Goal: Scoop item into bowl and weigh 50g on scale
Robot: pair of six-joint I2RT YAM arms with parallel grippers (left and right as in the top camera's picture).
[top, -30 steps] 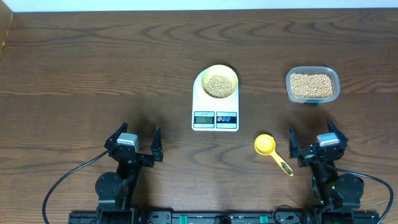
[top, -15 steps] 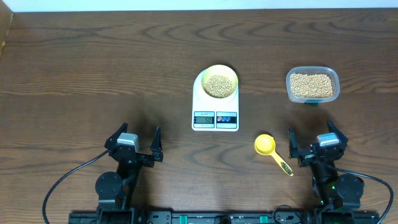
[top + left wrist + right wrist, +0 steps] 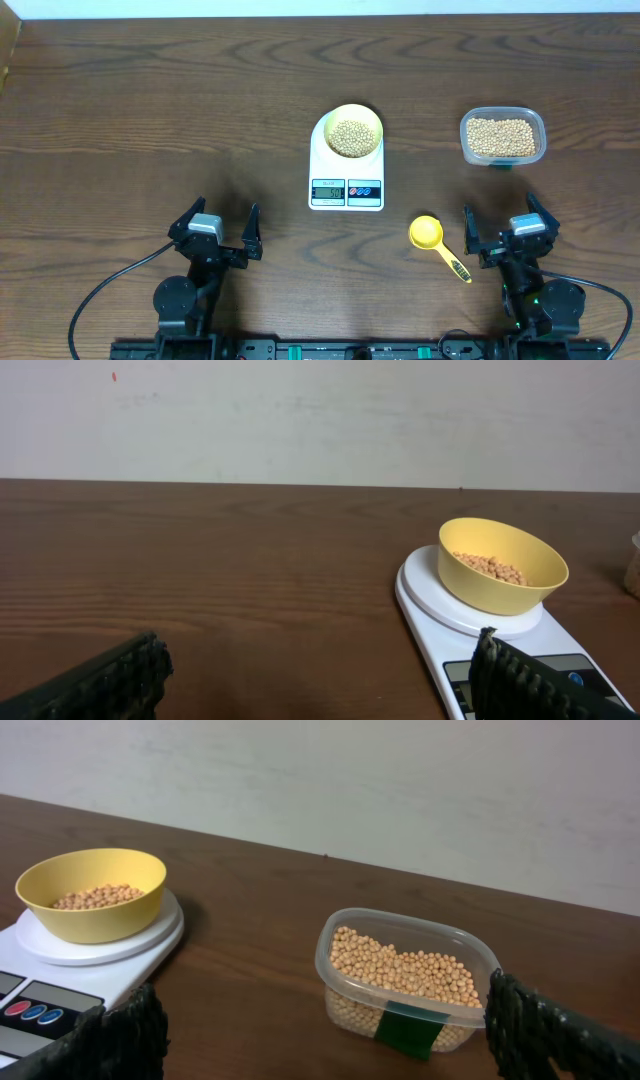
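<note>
The bowl (image 3: 500, 588) sits centred on the round platform of the scale (image 3: 346, 176), just above the middle of the overhead view. It holds a shallow layer of beans (image 3: 351, 138). That placement makes sense: the scale can only weigh what rests on it, so the beans go in while the bowl stands there. The display faces the bottom of the frame, toward the arms, but its digits are too small to read with confidence.

The clear tub (image 3: 340, 1000), at upper right and well apart from the scale, is close to full with the rest of the beans. The yellow scoop (image 3: 440, 248) lies flat on the table (image 3: 150, 100) at lower right, its cup empty and its handle angled toward the right gripper (image 3: 500, 215), which is near it but not touching.

The left gripper (image 3: 222, 215) is parked at lower left, well above the wood. Both sets of jaws are spread wide and hold nothing. With the scoop set down and both arms back, the filling looks finished, pending the reading.
</note>
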